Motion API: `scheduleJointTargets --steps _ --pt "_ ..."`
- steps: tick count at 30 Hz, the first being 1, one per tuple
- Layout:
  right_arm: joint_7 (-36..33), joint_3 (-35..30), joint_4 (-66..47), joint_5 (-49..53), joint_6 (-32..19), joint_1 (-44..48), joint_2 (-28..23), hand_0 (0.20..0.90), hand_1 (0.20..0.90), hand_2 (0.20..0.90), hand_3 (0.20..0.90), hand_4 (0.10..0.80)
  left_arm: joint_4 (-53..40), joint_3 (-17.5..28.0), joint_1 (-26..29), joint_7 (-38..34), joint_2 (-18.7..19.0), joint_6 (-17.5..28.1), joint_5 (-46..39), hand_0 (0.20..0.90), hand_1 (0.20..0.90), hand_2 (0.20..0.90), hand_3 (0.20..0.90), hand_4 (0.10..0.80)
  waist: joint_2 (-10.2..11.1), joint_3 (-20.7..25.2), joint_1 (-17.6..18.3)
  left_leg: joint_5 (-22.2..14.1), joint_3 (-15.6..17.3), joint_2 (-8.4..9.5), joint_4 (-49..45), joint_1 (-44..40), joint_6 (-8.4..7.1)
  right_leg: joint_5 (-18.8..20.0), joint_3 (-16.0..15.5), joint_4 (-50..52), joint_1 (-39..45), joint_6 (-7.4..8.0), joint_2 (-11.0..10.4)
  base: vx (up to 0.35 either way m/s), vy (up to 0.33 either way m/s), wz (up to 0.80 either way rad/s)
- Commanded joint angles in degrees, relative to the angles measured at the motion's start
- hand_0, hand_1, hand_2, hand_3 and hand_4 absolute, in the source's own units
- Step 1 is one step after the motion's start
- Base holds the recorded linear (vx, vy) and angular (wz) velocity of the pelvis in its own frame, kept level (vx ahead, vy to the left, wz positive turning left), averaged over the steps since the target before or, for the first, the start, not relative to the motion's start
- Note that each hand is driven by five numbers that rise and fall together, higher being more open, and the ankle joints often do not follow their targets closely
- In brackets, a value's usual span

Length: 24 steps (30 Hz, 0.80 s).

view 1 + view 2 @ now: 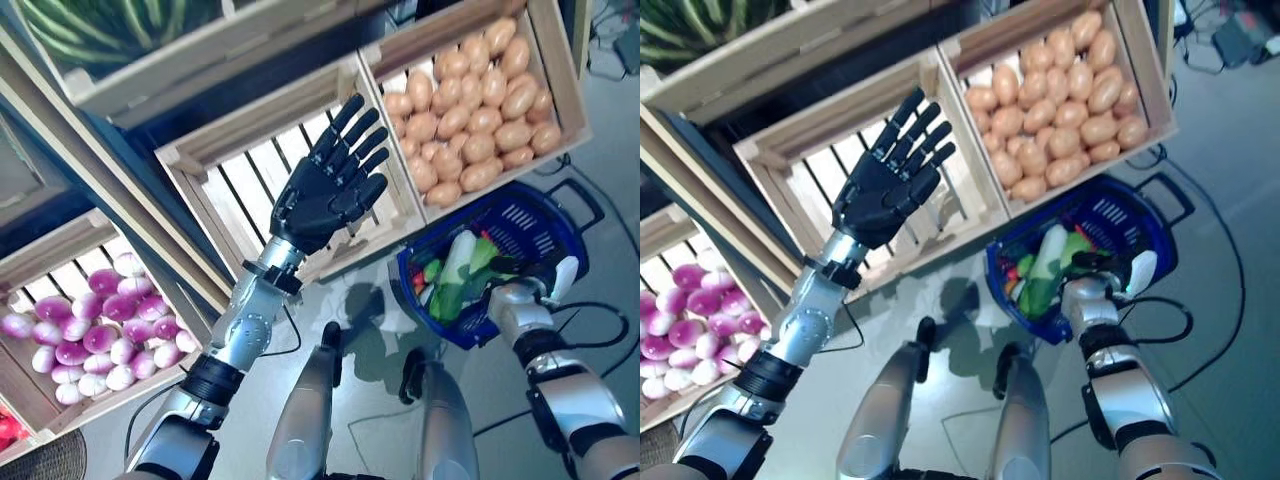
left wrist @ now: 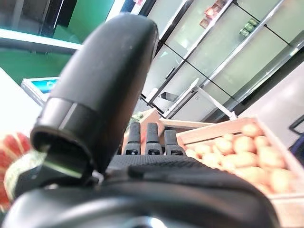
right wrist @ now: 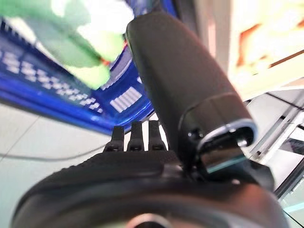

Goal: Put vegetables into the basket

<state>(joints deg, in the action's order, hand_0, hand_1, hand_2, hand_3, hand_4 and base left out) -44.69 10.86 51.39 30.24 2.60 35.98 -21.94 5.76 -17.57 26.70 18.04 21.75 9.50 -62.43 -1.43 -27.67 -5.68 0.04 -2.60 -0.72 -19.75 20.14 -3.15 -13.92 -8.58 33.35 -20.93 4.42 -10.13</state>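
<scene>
**Vegetables heaped in blue basket**

Vegetables (image 1: 458, 272), glossy green and white with a red bit, lie in the slotted plastic basket (image 1: 520, 222) on the floor. Right robot hand (image 1: 545, 280) is open at its rim. Left robot hand (image 1: 335, 180) spreads wide above a slatted wooden crate (image 1: 240, 185).

Left hand (image 1: 325, 195) raised, fingers straight, spread. Right hand (image 1: 1118, 270) low, thumb extended; fingers unclear.

Wooden crates hold potatoes (image 1: 470, 100), purple-white turnips (image 1: 90, 345), and one slatted crate (image 1: 270, 185) between.
</scene>
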Motion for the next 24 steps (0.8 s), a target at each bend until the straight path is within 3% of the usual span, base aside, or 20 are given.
scheduleJointTargets --steps 1,5,10,16,20,21,24 --pt "6.0 -0.6 -4.4 0.3 -6.8 -6.4 0.2 0.900 0.900 0.900 0.900 0.800 0.7 0.2 -2.6 -3.1 -1.8 1.8 7.1 0.900 0.900 0.900 0.900 0.800 1.9 10.4 -0.1 -3.5 1.1 2.55 3.4 -5.2 1.79 9.8 -1.7 -16.0 9.3 -0.89 0.6 0.105 0.047 -0.07" --pt "9.7 0.9 -10.6 -2.9 -4.7 -14.8 1.0 0.900 0.900 0.900 0.900 0.800 2.8 0.3 -5.9 -11.7 -1.3 2.6 17.8 0.900 0.900 0.900 0.900 0.800 1.7 14.4 1.0 -1.1 1.6 1.62 12.3 -12.2 1.68 12.2 -1.8 -24.1 15.8 0.10 1.0 0.055 0.049 -0.15" --pt "14.2 0.6 -13.2 -8.6 -3.0 -25.6 1.8 0.900 0.900 0.900 0.900 0.800 3.0 2.0 -9.6 -14.7 -2.1 -1.4 20.7 0.900 0.900 0.900 0.900 0.800 1.4 18.9 2.0 0.7 2.7 -0.12 19.2 -17.9 1.57 14.8 -2.3 -29.6 20.3 1.48 0.5 0.043 0.043 -0.02" --pt "20.4 0.0 -8.0 -14.9 2.5 -30.9 2.6 0.900 0.900 0.900 0.900 0.800 8.2 3.9 -13.7 -15.6 -1.5 -5.1 30.4 0.900 0.900 0.900 0.900 0.800 1.7 23.0 3.5 1.8 4.8 -1.63 24.5 -21.4 0.82 16.8 -2.5 -34.7 23.0 2.61 0.6 0.034 0.029 -0.16" --pt "25.0 1.2 1.6 -18.1 2.0 -32.2 4.0 0.900 0.900 0.900 0.900 0.800 21.7 2.4 -15.6 -15.4 -1.6 -5.6 36.9 0.900 0.900 0.900 0.900 0.800 1.7 24.3 4.5 1.1 6.5 -2.24 24.8 -22.2 0.69 17.0 -1.6 -36.0 23.3 2.97 0.8 0.026 0.018 -0.09" --pt "26.5 1.8 3.0 -19.2 3.4 -32.4 4.5 0.900 0.900 0.900 0.900 0.800 25.4 1.7 -16.0 -16.6 -2.1 -7.5 38.3 0.900 0.900 0.900 0.900 0.800 1.6 24.4 4.8 1.1 7.0 -2.43 24.8 -22.2 0.70 16.8 -1.3 -35.9 23.2 3.05 0.9 0.030 0.011 -0.10" --pt "30.0 3.4 10.5 -21.4 4.8 -32.6 5.9 0.900 0.900 0.900 0.900 0.800 38.9 1.0 -16.2 -16.5 -3.6 -7.6 46.1 0.900 0.900 0.900 0.900 0.800 1.7 24.5 5.6 0.9 8.2 -3.00 24.8 -22.5 0.58 16.3 -0.9 -35.7 23.1 3.17 1.1 0.031 -0.002 -0.24"
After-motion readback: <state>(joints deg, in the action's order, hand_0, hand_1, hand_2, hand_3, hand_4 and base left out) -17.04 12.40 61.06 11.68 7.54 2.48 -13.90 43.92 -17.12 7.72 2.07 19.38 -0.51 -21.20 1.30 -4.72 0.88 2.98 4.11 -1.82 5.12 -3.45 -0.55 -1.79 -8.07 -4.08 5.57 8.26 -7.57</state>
